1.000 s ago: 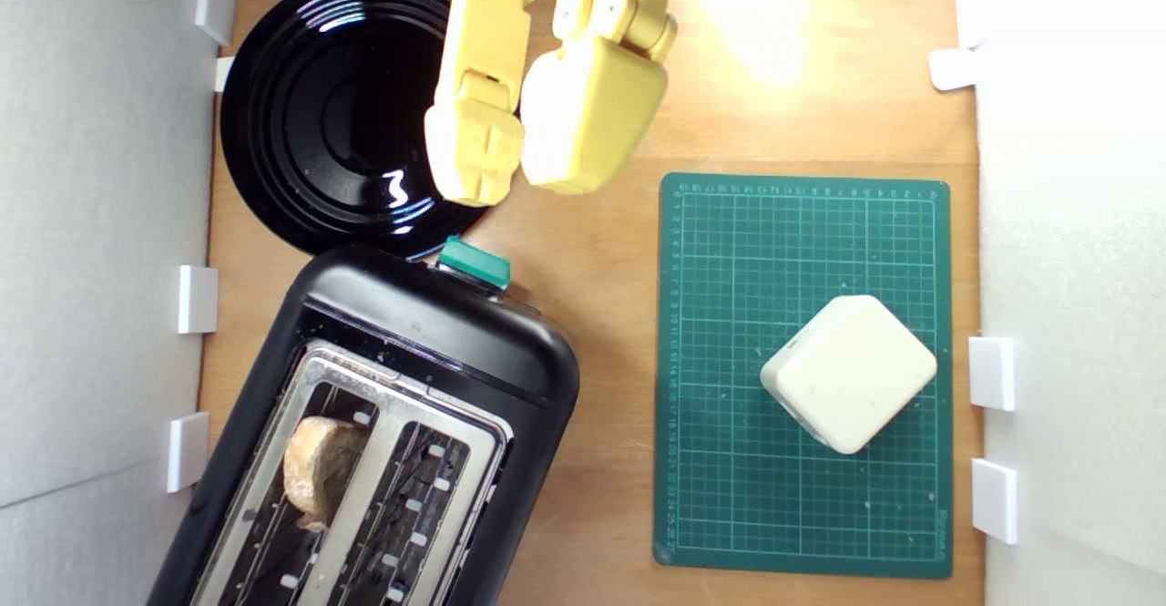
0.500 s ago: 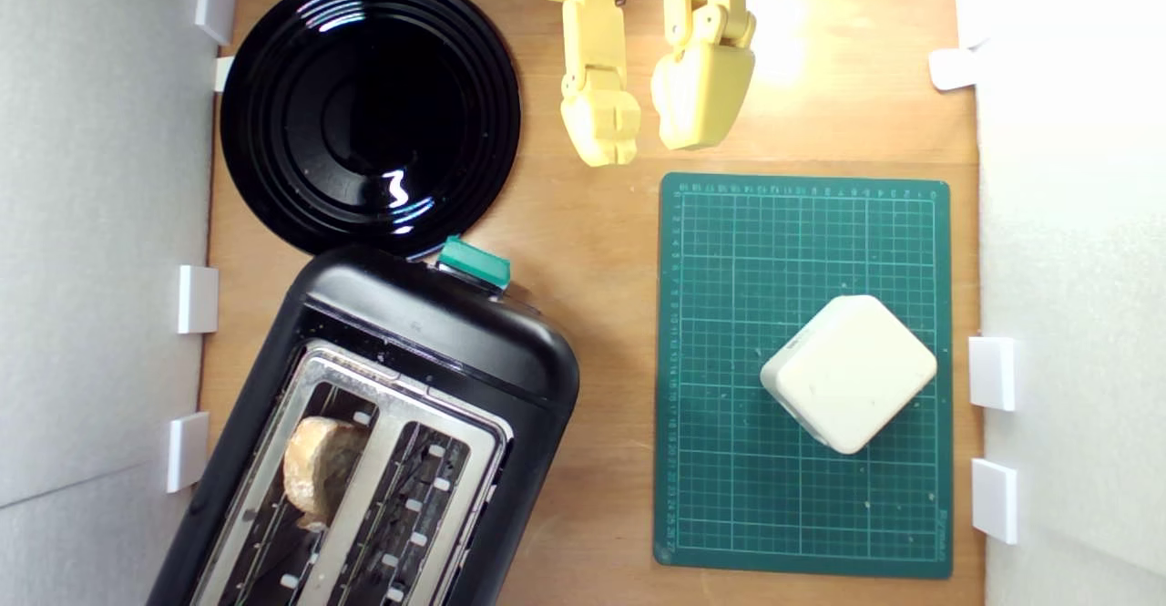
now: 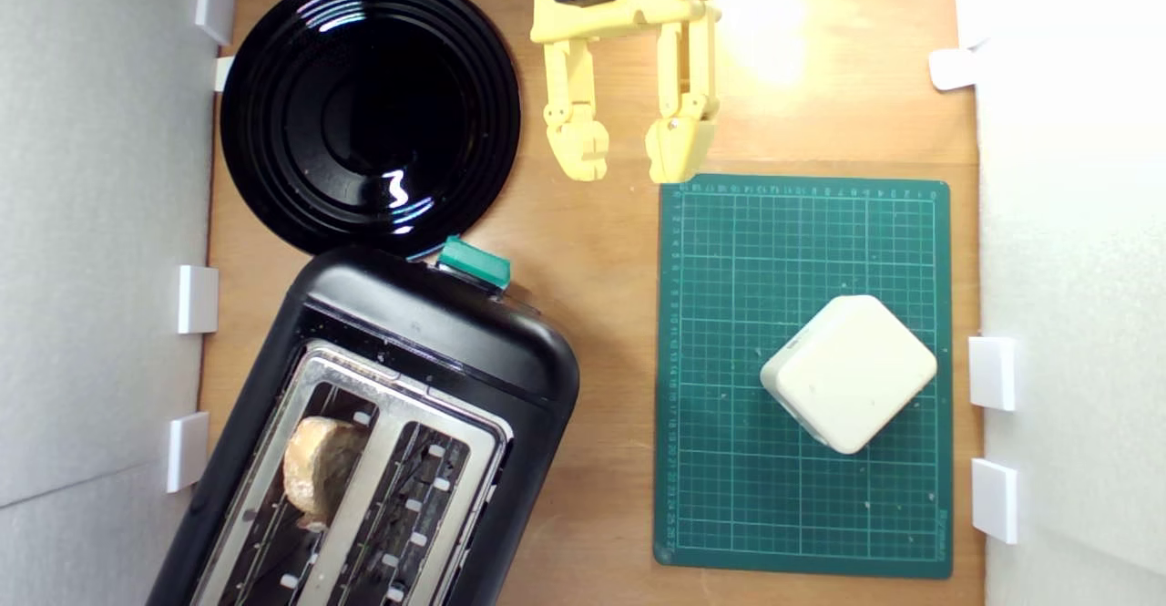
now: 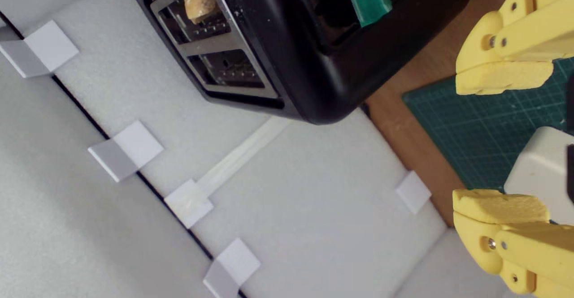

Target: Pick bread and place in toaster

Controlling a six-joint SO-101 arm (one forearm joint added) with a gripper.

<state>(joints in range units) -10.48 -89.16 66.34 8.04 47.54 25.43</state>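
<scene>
At the top of the exterior view, the gripper (image 3: 629, 152) hung spread wide and empty over the bare wooden counter (image 3: 601, 251), between the black plate (image 3: 369, 109) and the green cutting mat (image 3: 802, 374). The bread (image 3: 321, 471) stood in the toaster's (image 3: 383, 424) slot nearer that view's left, well apart from the gripper, so the placing looked done. In the wrist view, the gripper (image 4: 500, 139) again showed nothing between its yellow fingers (image 4: 502, 77), and the bread (image 4: 199, 2) poked up from a slot of the toaster (image 4: 291, 42). The likeliest slip from here, I judged, would be a careless retreat clipping the teal lever (image 3: 474, 264) or the cream block (image 3: 849, 374) on the mat. The mat's ruler numerals and a small mark at one corner were too small to read; no brand showed on the toaster.
</scene>
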